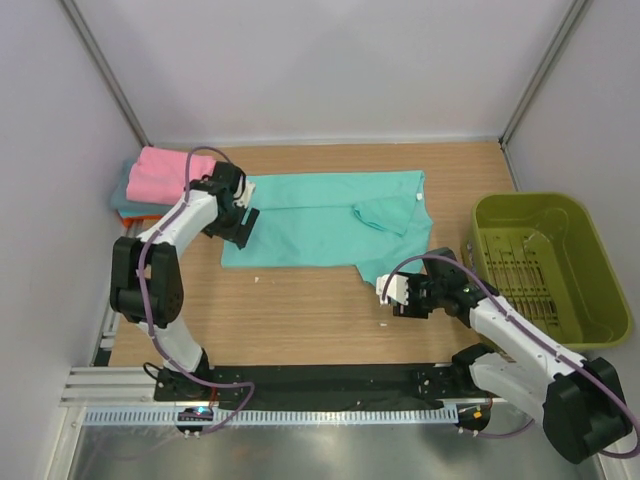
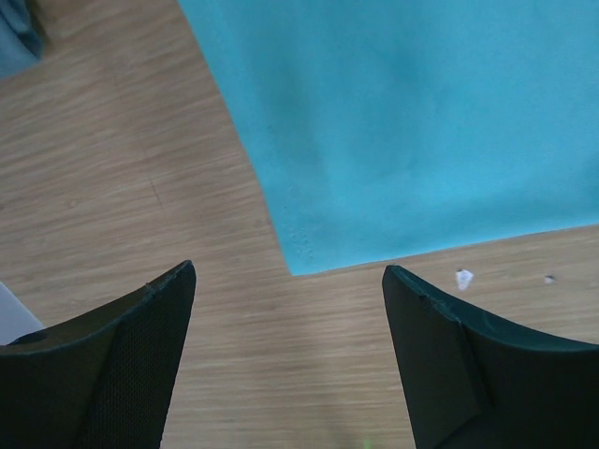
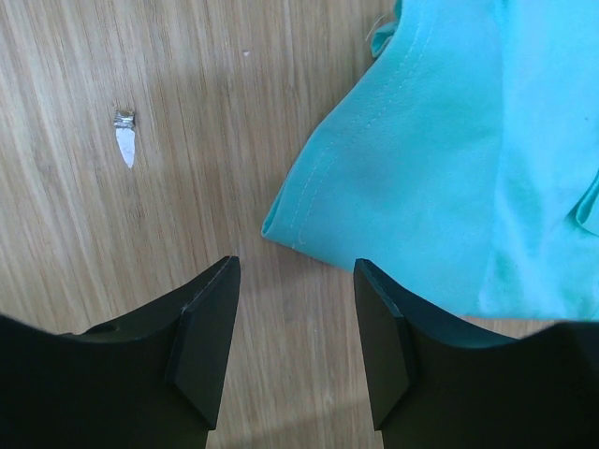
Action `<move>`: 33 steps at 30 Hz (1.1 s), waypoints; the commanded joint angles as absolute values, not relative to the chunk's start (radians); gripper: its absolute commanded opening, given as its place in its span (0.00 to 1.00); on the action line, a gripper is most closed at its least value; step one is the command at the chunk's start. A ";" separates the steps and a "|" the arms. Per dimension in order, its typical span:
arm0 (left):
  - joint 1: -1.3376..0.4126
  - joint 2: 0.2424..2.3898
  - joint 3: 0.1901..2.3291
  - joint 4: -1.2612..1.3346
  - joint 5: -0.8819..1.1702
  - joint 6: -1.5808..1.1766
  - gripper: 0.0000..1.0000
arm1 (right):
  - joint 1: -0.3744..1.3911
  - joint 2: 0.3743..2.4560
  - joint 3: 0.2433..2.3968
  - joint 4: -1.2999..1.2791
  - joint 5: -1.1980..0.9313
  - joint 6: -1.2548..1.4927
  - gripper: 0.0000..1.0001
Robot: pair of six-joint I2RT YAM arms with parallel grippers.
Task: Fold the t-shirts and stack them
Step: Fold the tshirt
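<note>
Top external: teal-green t-shirt [image 1: 310, 225] lying on table [image 1: 300, 310]. Left gripper [image 2: 288, 271] jaws wide, empty, above its hem corner. Right gripper [image 3: 296, 265] jaws apart, empty, near stitched corner.

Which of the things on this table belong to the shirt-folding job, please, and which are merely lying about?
For the job: teal-green t-shirt, spread out; folded pink t-shirt, far left.
Lying about: olive-green basket; small white scrap.
</note>
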State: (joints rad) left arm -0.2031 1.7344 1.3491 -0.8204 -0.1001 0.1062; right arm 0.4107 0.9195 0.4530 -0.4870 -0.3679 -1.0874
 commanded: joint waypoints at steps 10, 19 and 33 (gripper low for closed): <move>-0.206 1.767 1.342 -0.698 -0.255 0.143 0.83 | 0.420 1.107 0.495 -0.380 -0.400 -1.167 0.56; -0.206 1.789 1.336 -0.718 -0.264 0.152 0.82 | 0.423 1.204 0.520 -0.350 -0.391 -1.157 0.38; -0.081 1.775 1.281 -0.934 -0.003 0.124 0.56 | 0.423 1.141 0.569 -0.469 -0.357 -1.126 0.03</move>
